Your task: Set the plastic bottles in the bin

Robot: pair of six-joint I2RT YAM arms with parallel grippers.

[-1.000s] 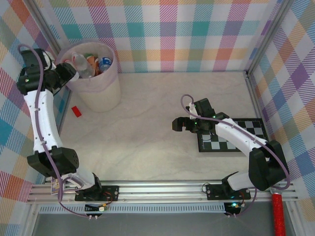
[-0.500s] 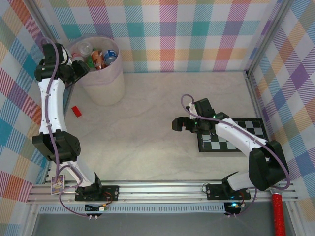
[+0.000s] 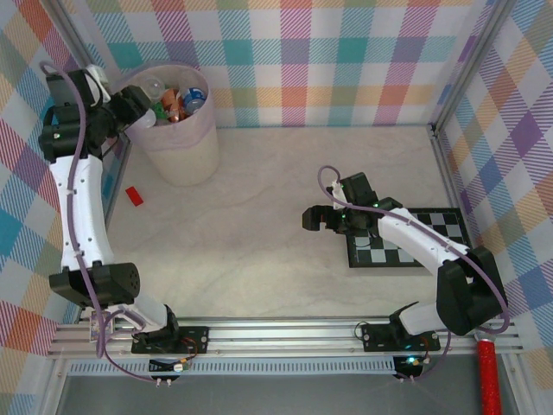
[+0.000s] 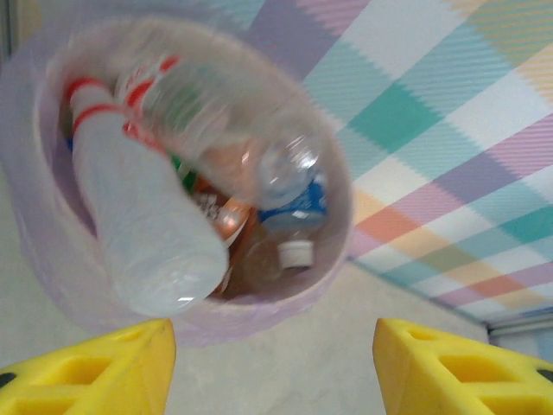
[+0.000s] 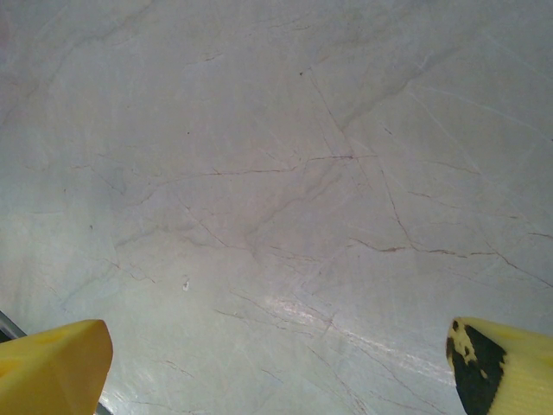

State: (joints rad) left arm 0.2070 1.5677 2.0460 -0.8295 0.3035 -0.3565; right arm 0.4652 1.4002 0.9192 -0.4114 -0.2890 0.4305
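The bin (image 3: 194, 147), pale and lined with a pinkish bag, stands at the back left against the wall. Several plastic bottles (image 3: 177, 99) lie inside it. In the left wrist view the bin (image 4: 285, 313) holds a clear bottle with red bands (image 4: 138, 233), a blurred clear bottle (image 4: 216, 121) and a blue-labelled one (image 4: 298, 207). My left gripper (image 3: 138, 105) hovers at the bin's left rim. Its yellow fingers (image 4: 95, 367) stand apart with nothing between them, so the left gripper (image 4: 272, 372) is open. My right gripper (image 3: 315, 218) is open over bare table, also empty (image 5: 276, 367).
A small flat red block (image 3: 134, 195) lies on the table left of the bin. A black-and-white checkerboard (image 3: 423, 246) lies under the right arm. Plaid walls close the back and sides. A red-handled tool (image 3: 489, 376) sits at the near right corner.
My left gripper has opened and let go of a clear bottle, which now lies in the bin. The left arm swung back to the bin's left rim. The right arm is still.
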